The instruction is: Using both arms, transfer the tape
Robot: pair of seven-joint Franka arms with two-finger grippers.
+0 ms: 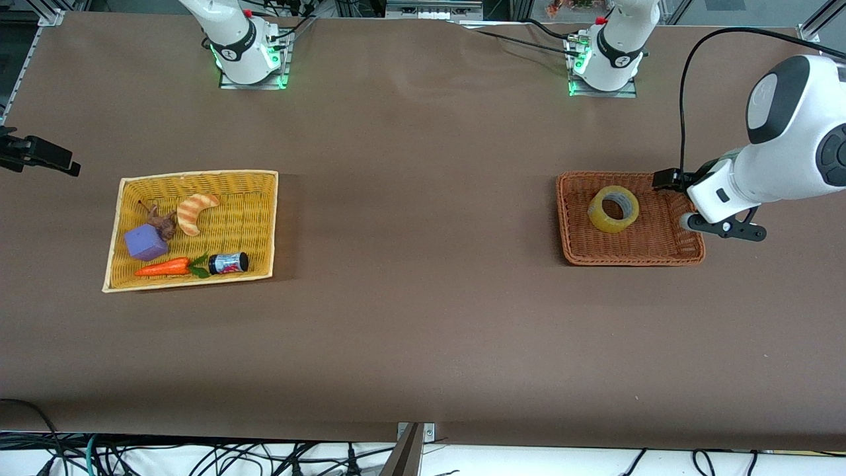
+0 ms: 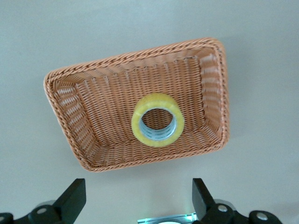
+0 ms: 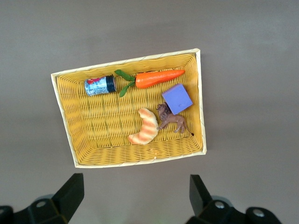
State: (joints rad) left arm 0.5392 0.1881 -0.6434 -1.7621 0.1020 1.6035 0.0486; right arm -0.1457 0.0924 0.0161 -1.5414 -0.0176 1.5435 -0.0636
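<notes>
The tape, a yellowish ring with a large hole, lies in the brown wicker basket toward the left arm's end of the table. It also shows in the left wrist view. My left gripper hangs high over that basket's edge, open and empty. My right gripper is open and empty, high above the table beside the yellow basket. Only a black part of the right hand shows at the front view's edge.
The yellow basket toward the right arm's end holds a striped croissant toy, a purple cube, a brown animal figure, a carrot and a small dark jar. Bare brown table lies between the baskets.
</notes>
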